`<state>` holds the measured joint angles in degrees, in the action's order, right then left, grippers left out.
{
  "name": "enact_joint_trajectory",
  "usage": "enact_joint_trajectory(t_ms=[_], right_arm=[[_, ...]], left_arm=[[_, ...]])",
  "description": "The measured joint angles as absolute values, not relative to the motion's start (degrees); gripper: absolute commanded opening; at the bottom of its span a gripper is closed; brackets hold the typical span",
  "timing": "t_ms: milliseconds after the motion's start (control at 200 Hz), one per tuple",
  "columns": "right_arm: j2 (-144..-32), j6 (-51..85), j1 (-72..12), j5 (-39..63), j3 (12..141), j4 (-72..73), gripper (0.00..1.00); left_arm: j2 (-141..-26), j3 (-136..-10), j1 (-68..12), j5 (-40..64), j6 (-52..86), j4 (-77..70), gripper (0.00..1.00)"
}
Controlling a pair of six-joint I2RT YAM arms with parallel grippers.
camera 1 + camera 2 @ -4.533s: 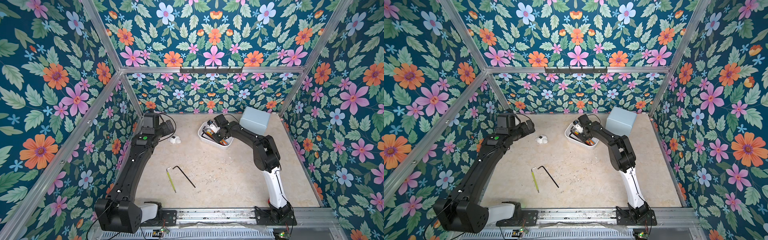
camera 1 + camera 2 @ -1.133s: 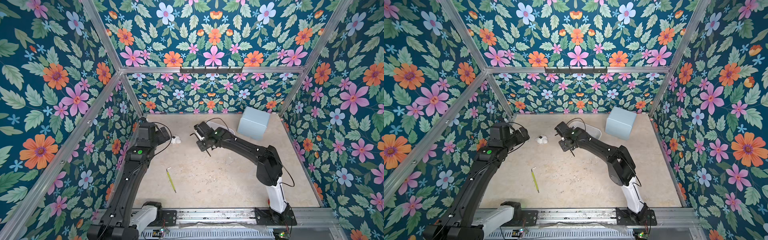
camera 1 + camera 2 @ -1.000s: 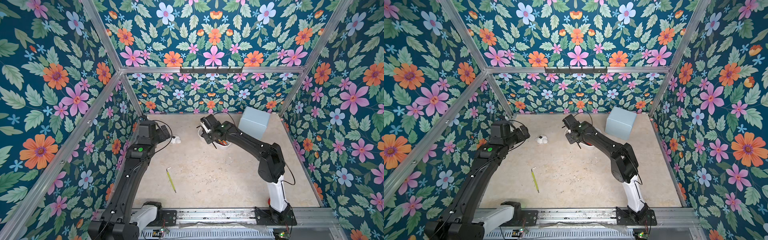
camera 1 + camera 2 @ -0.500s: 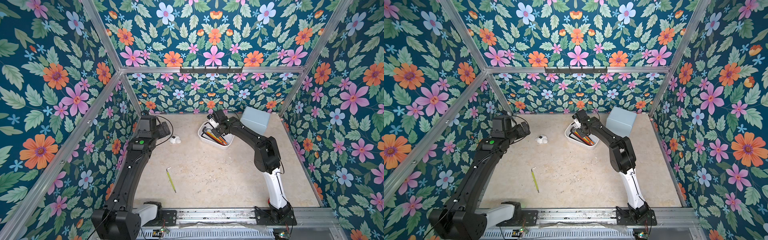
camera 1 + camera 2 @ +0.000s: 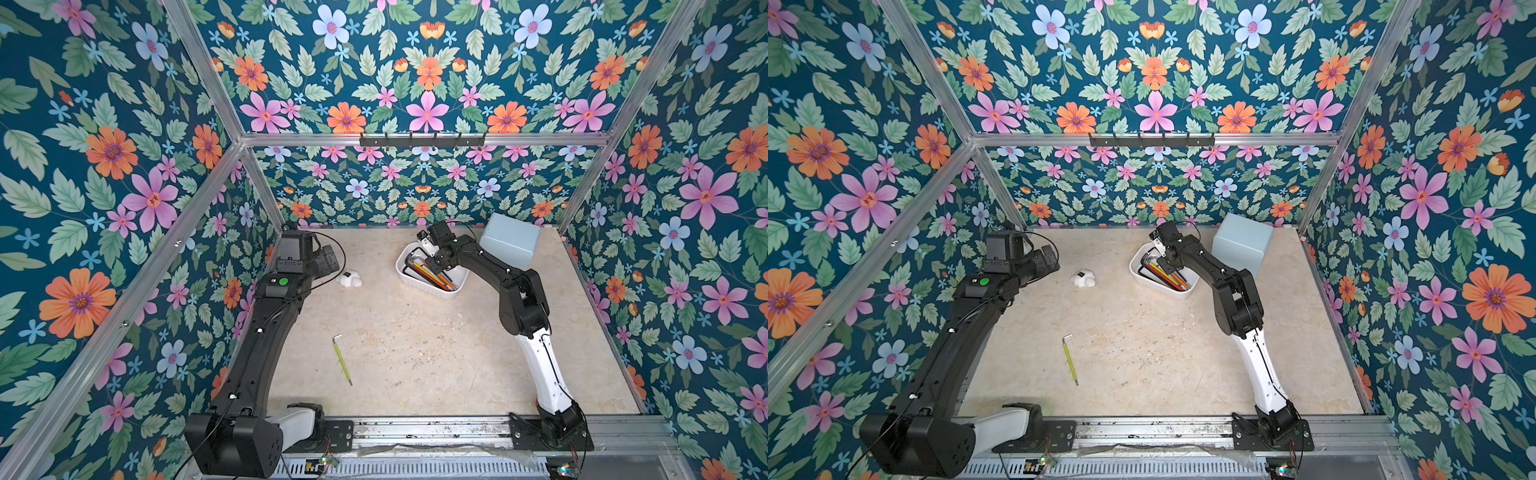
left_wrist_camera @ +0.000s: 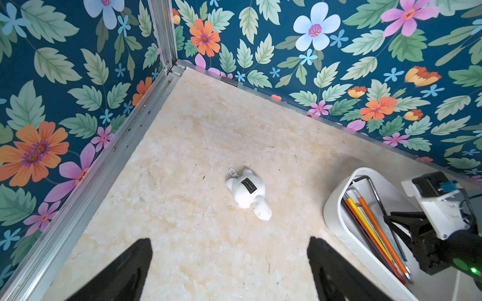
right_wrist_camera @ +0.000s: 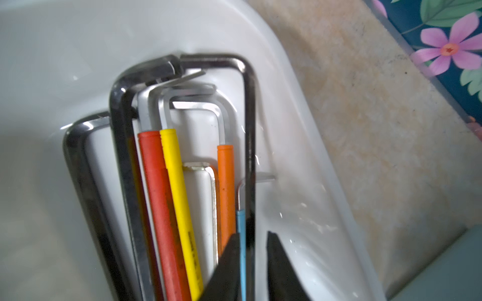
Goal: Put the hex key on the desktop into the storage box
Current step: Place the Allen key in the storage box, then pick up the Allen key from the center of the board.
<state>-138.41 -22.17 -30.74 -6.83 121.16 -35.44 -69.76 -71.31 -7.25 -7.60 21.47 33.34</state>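
A yellow-green hex key [image 5: 342, 360] [image 5: 1070, 360] lies on the beige desktop [image 5: 415, 340], near the front left. At the back stands the white storage box [image 5: 400, 266] [image 7: 300, 156], holding several hex keys with red, yellow, orange and blue sleeves. My right gripper [image 5: 433, 269] [image 7: 251, 234] reaches down into the box, open by a narrow gap. A thin black hex key [image 7: 249, 130] runs through that gap, and bare space shows beside it. My left gripper [image 6: 229, 242] [image 5: 331, 258] hangs open over bare desktop at the back left, holding nothing.
A small white plush keychain [image 5: 349, 279] [image 6: 247, 191] lies between my left gripper and the storage box. A taller pale blue box [image 5: 509, 245] stands just right of the storage box by the back wall. Floral walls close in three sides.
My right gripper carried the black hex key from mid-desktop back into the storage box, and its jaws have just parted. The left arm drew back slightly.
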Motion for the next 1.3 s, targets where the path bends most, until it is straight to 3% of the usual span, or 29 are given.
enact_joint_trajectory(t_ms=[355, 780, 1035, 1300], right_arm=[[-130.8, -16.8, -32.7, -6.5, 120.1, -35.4, 0.56], [-116.1, 5.6, -55.8, -0.2, 101.1, -30.3, 0.58], [-122.5, 15.7, -68.1, 0.6, 103.7, -30.6, 0.58], [-131.0, 21.6, -73.1, -1.5, 114.1, -35.1, 0.58]], left_arm=[[-69.5, -71.7, -7.2, -7.6, 22.6, 33.9, 0.99], [-64.3, -68.1, -7.2, -8.1, 26.9, 34.8, 0.99], [-63.7, -68.4, -7.2, -8.6, 28.1, 37.8, 1.0], [-60.7, -66.8, -7.1, -8.4, 27.0, 39.1, 0.99]])
